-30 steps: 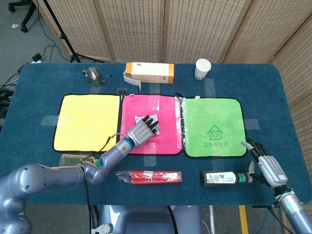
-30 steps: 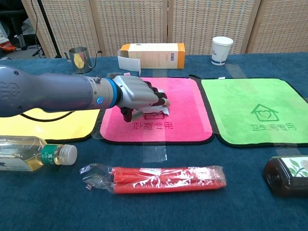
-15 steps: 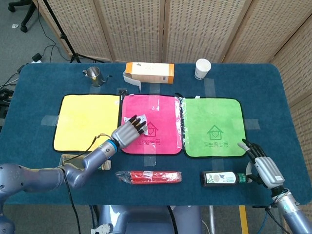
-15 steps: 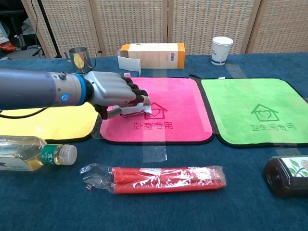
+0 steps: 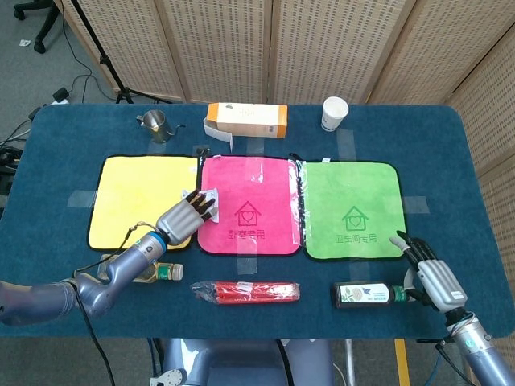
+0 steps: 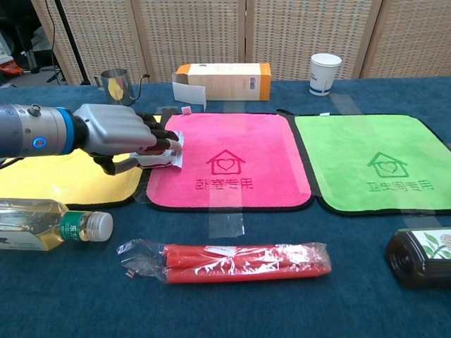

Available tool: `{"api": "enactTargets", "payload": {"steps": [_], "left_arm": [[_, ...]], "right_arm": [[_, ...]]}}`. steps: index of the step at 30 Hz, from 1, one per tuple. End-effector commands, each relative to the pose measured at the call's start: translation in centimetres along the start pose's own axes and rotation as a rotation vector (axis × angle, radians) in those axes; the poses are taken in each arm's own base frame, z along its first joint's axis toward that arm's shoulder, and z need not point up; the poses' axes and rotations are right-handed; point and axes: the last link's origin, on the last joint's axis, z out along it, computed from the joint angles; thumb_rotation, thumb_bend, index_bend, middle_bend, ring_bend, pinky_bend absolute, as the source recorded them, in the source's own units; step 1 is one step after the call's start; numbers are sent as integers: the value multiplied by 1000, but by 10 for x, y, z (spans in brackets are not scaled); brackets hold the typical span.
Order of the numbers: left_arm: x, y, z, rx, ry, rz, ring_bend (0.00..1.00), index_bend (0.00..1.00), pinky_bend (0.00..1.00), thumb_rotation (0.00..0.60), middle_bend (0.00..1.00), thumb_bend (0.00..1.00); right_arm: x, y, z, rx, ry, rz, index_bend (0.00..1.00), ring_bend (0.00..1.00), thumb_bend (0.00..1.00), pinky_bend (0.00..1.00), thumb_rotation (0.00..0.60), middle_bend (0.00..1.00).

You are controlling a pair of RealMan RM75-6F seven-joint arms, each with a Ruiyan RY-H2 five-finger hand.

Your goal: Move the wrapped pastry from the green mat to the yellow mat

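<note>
Crinkled clear wrap marks the wrapped pastry [image 6: 166, 149], pinched in the fingers of the left hand [image 6: 116, 136] over the left edge of the pink mat [image 6: 229, 158] — just beside the yellow mat [image 5: 141, 199], well apart from the green mat [image 5: 352, 210] at centre right. All three mats lie side by side on a dark blue table [image 5: 451, 161], with wicker screens across the top of the frame. The left forearm reaches in from the lower left, palm down. Low at the right edge of the head view the right hand [image 5: 428, 273] hovers with fingers spread, holding nothing, next to a dark bottle [image 5: 372, 294] — cut off by the frame in the chest view. Most of the pastry is hidden under the fingers.
</note>
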Motion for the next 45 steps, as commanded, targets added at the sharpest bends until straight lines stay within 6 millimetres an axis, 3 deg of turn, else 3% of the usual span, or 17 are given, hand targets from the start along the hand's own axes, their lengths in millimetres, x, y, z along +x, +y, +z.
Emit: {"api": "enactTargets", "payload": {"steps": [1,13,18,25,33,45], "left_arm": [[-4,-5,-5,9,-5,-2,0,0,0,600,0,671],[-28,-21,-29,41,-42,-20,0,0,0,600,0,673],[-46,-39,-45,94,-67,-47,0,0,0,600,0,674],[-43,-50,-50,114,-21,-76,0,0,0,600,0,673],[-21,-37,-27,66,58,-109,0,0,0,600,0,670],[-11,-2,0,-14,63,-83,0,0,0,600,0,669]], "right_arm": [[-1,-1,0,1,-3,-1,81,0,930,0,600,0],[-2,-3,0,7,-7,-6,81,0,930,0,600,0],[-5,-5,-1,13,-13,-10,81,0,930,0,600,0],[-6,-6,-1,14,-15,-11,81,0,930,0,600,0],[-7,-5,0,4,-21,-10,81,0,930,0,600,0],[-4,-2,0,-2,-14,-1,81,0,930,0,600,0]]}}
